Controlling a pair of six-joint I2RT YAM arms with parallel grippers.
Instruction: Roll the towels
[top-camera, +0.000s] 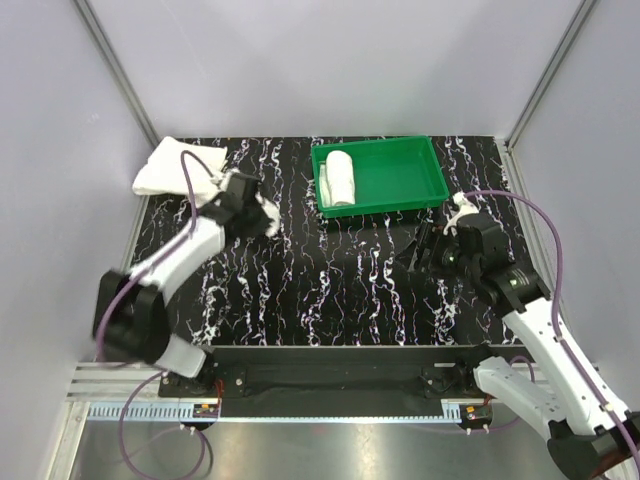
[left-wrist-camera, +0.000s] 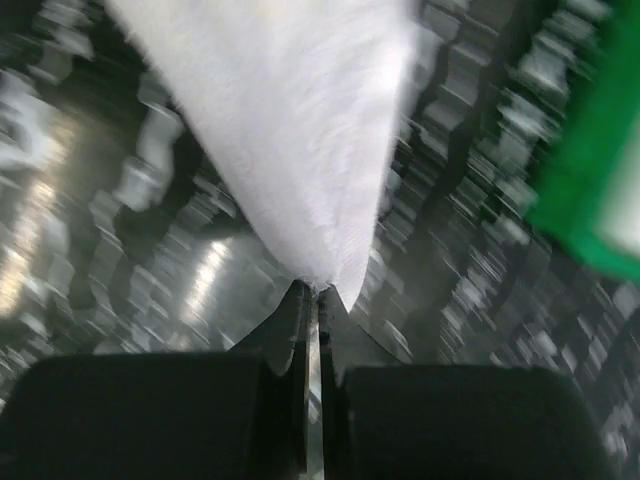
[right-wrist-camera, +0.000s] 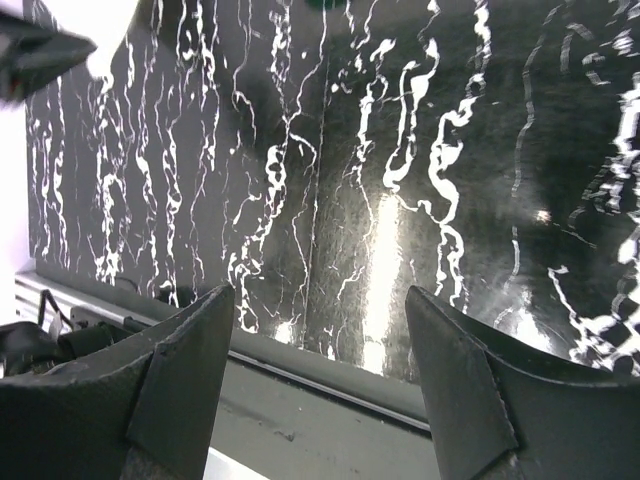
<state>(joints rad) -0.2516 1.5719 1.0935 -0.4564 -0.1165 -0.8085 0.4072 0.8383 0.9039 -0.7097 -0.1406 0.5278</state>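
A white towel (top-camera: 168, 168) lies bunched at the table's back left corner and stretches right under my left arm. My left gripper (top-camera: 262, 214) is shut on its corner. In the left wrist view the towel (left-wrist-camera: 290, 130) hangs as a white point that the shut gripper (left-wrist-camera: 312, 292) pinches at the tip. A second white towel (top-camera: 340, 178) lies rolled up in the left end of the green tray (top-camera: 400, 148). My right gripper (top-camera: 418, 254) is open and empty over the table, just in front of the tray. In the right wrist view it (right-wrist-camera: 320, 320) holds nothing.
The table (top-camera: 330, 290) is black with white marbling, with grey walls on three sides. The tray's edge (left-wrist-camera: 590, 190) shows at the right of the left wrist view. The table's front rail (right-wrist-camera: 330, 390) runs below the right gripper's fingers.
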